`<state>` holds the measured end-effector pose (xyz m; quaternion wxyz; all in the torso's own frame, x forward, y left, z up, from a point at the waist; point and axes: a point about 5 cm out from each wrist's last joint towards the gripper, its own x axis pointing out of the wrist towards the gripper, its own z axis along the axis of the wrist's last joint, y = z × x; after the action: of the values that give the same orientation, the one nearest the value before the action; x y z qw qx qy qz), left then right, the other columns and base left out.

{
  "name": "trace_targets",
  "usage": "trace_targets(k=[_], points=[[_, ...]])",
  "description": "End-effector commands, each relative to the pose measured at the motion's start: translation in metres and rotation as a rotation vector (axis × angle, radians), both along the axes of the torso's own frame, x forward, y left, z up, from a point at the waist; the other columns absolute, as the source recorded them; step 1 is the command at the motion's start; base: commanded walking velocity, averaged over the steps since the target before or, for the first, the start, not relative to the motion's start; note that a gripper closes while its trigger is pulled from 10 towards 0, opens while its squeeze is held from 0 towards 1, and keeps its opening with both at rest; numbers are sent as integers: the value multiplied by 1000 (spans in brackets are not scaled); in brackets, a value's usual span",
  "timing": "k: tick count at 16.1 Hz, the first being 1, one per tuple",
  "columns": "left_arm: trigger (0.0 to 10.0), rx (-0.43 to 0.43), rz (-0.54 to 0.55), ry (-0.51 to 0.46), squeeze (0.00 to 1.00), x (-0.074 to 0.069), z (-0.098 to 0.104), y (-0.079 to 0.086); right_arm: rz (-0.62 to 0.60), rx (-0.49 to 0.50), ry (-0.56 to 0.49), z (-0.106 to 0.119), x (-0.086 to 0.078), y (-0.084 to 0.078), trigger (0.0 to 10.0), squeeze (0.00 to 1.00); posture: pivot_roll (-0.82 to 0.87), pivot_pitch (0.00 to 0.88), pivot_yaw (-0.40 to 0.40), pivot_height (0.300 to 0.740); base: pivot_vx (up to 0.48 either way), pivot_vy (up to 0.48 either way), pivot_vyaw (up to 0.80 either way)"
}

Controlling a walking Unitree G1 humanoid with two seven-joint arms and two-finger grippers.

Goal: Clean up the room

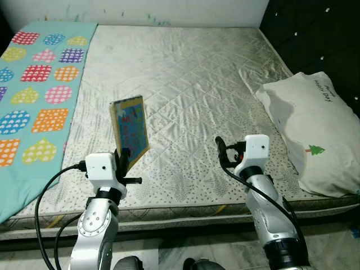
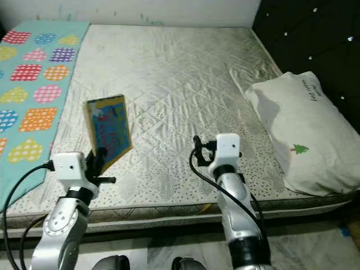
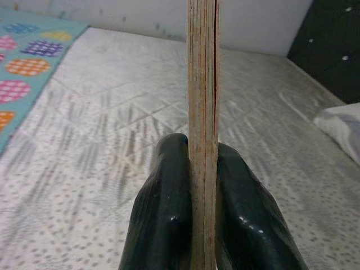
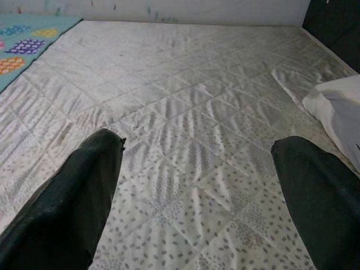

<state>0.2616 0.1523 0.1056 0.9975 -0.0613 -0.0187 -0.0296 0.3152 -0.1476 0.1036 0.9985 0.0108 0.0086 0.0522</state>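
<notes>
A: What are you looking at?

B: You've got a thin picture book with a colourful blue cover and yellow border, held upright and slightly tilted, pinched at its lower edge, above the bed's near edge.

A bed with a pale quilted mattress cover stretches ahead of the left pincer and the right pincer. Beyond the left pincer's outer side lies a teal patterned blanket. A white pillow rests past the right pincer, against a dark tufted headboard. A white wall stands behind.
</notes>
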Motion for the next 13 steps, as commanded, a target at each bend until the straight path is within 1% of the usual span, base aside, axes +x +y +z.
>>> trace_targets(k=[1,2,3,5,7,8,9,10,11,13], points=[[10000,15,-1,-29,0,3,3,2,-33,-12,-18,4,-3,-10,10000,0,65,130,-21,740,0,0,0],[10000,17,2,-30,0,4,3,3,-39,-21,-18,4,-5,-14,10000,0,61,123,-24,740,0,0,0],[10000,18,7,-35,0,8,3,3,-38,-39,-17,4,-8,-19,10000,0,42,96,-39,740,0,0,0],[10000,16,3,-51,0,16,6,1,-21,-67,-28,8,-7,-19,10000,0,19,78,-54,740,0,0,0],[10000,16,-16,-85,0,26,11,-4,26,-117,-56,15,-4,-10,10000,0,-16,58,-81,740,0,0,0],[10000,18,-25,-97,0,30,13,-5,38,-125,-63,18,0,-7,10000,0,-26,58,-94,740,0,0,0],[10000,42,-27,-107,0,37,16,-7,67,-136,-73,23,5,0,10000,0,-30,51,-114,740,0,0,0],[10000,57,-16,-120,0,41,18,-7,90,-147,-79,26,7,4,10000,0,-24,47,-117,740,0,0,0],[10000,45,10,-129,0,41,19,-2,99,-143,-75,25,10,8,10000,0,-7,31,-91,740,0,0,0],[10000,35,27,-121,0,38,15,2,89,-121,-76,22,13,11,10000,0,0,23,-70,740,0,0,0]])
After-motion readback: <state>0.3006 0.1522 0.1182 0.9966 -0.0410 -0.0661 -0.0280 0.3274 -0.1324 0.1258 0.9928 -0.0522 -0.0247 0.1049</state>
